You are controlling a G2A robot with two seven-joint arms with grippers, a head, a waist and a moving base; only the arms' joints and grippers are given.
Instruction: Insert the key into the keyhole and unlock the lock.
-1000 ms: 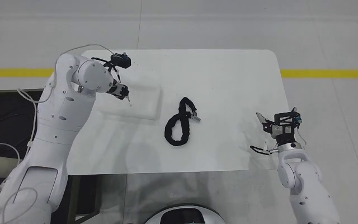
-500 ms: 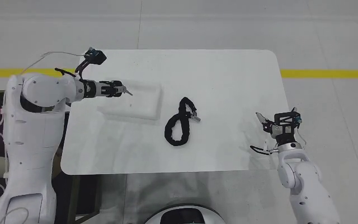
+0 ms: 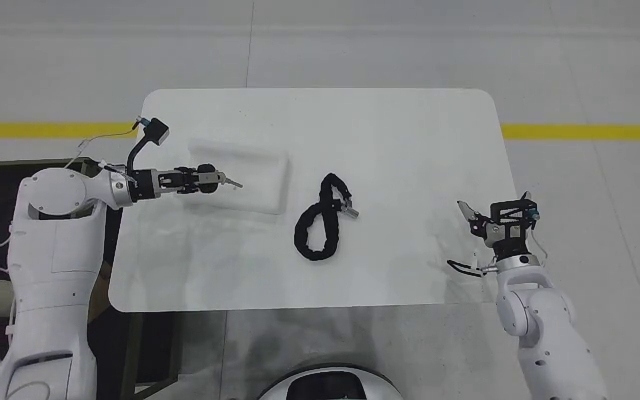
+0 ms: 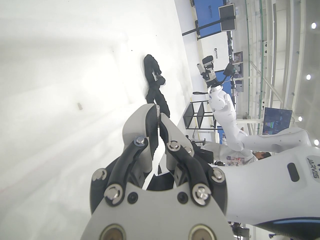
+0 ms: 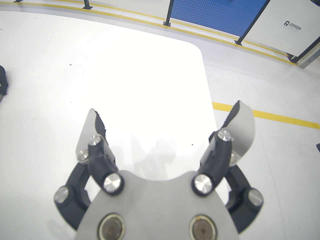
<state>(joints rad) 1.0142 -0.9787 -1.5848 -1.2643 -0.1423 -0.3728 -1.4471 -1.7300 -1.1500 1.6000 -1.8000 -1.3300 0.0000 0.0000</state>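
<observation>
Pinched shut on the key [image 3: 234, 184] with the left gripper [image 3: 222, 181], hovering over the white pad [image 3: 258, 172]. Aiming blade-first toward the lock [image 3: 320, 218] mid-table [image 3: 420, 130], long axis level and in line with the forearm (well apart from the lock). Fingers spread and holding nothing on the right gripper [image 3: 470, 242], near the table's right edge. Done, by the look of it: pickup. Left: crossing over, inserting, turning.

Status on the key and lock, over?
Left pincer shut on key, over white tray. Right pincer open, table's right edge. Lock mid-table, untouched.
</observation>
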